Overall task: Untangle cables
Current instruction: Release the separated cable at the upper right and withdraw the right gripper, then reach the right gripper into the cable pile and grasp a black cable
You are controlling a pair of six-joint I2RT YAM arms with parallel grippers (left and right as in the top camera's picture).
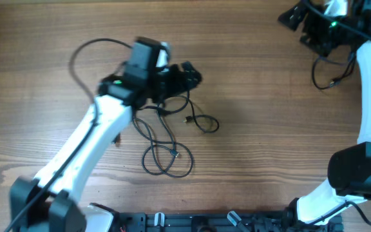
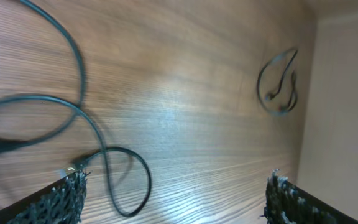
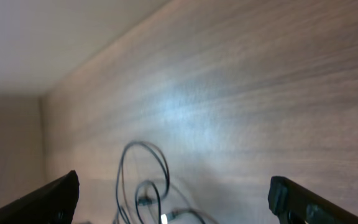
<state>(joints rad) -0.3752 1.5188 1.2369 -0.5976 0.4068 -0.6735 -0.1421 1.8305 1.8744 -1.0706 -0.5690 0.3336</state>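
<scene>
**Location.** The cables (image 1: 167, 156) lie at centre-left of the overhead frame, just below the left tool (image 2: 174, 182). They are spread as loose overlapping loops, with one strand trailing right to a small curl and a plug (image 1: 187, 120). A lone cable (image 1: 331, 72) sits at upper right, well apart from the rest and beneath the right arm. Whether all of it rests on the bench (image 1: 269, 129) cannot be told.

**Tools.** The left tool is released. Its mesh-textured fingers (image 2: 67, 196) stand wide apart with nothing between them. The right tool (image 3: 173, 190) is likewise spread and empty. In its view, cable loops and a pale tip show low in the frame, beyond the fingers.

**Materials.** The cords are thin, round and matt black with smooth jackets. The plugs are small and rigid. The bench is wood-grain laminate, flat and lightly glossy.

**Handling, as judged.**
- The cords look very light and limp, holding only soft curves. They should drag easily across the slick surface, so pulling one strand will likely shift its neighbours.
- They lie flat, so a pinch must close right at the bench surface and can easily slip off.
- They are not fragile, though a hard tug at a crossing may tighten it.

**Recommended hold.**
- Grip a free run just behind a plug, where the stiff body stops the cord sliding through.
- Otherwise grip the outer arc of a loop, clear of crossings.
- Avoid the overlap at the middle of the lower loops.
</scene>
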